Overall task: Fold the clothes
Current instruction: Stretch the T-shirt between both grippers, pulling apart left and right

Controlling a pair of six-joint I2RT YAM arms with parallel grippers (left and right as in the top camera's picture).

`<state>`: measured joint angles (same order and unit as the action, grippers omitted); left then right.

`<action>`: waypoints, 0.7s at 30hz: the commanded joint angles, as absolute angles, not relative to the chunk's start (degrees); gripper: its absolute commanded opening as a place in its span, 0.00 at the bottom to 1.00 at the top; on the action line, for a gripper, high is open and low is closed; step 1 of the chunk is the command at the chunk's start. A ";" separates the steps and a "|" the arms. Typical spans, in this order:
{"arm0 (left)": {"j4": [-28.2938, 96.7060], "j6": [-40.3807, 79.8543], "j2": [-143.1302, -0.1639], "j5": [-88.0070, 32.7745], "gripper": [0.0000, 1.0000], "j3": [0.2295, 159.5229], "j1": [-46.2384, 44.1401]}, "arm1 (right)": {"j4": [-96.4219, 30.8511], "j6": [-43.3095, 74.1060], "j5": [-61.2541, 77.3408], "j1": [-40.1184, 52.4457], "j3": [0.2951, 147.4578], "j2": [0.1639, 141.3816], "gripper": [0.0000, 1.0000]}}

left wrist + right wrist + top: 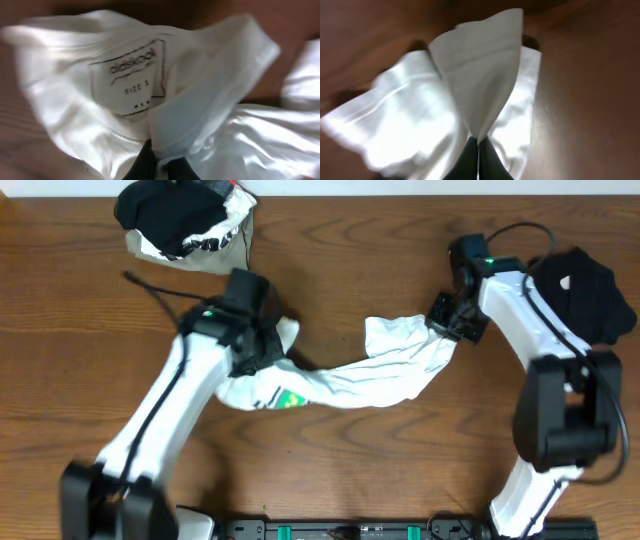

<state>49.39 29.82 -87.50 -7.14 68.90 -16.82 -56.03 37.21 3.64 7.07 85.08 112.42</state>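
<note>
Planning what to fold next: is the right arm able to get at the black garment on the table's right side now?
Probably not yet: the right gripper is shut on the white T-shirt and would have to let go first. Otherwise the black garment lies in the open close beside that arm.

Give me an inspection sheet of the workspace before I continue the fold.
Surface: wooden table, no stains seen.
Job's things: white T-shirt bunched, stretched between both grippers; black-and-white pile far left; black garment at right.
Clutter: nothing seen.
Grippers: left gripper shut on T-shirt near collar label; right gripper shut on a T-shirt fold.
Cables: black cable by left arm; second cable over right arm.
Surroundings: black rail along near edge.
</note>
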 commanded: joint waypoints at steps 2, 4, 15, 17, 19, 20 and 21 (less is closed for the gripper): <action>51.00 28.08 -79.33 -6.85 0.06 70.76 -16.69 | -57.39 36.16 3.18 6.26 85.19 103.00 0.01; 51.18 28.10 -76.20 -6.87 0.06 70.76 -16.69 | -57.82 36.14 2.92 6.15 85.19 100.36 0.01; 57.30 25.32 -60.14 -2.98 0.06 70.74 -16.69 | -63.90 36.88 -4.36 4.84 85.19 82.94 0.01; 58.72 25.34 -58.59 -0.27 0.06 70.74 -16.69 | -65.56 38.35 -5.56 3.88 85.19 79.79 0.01; 59.75 25.56 -57.28 1.83 0.06 70.74 -16.69 | -67.29 40.01 -8.10 2.61 85.19 76.31 0.01; 60.03 25.56 -56.77 2.50 0.06 70.74 -16.69 | -67.81 40.49 -9.21 2.07 85.19 74.94 0.01; 60.18 25.56 -56.29 2.81 0.06 70.74 -16.69 | -68.27 40.71 -10.24 1.43 85.19 73.28 0.02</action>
<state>59.75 26.63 -57.54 -1.85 69.69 -16.84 -67.61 38.41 -4.14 3.40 85.08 77.08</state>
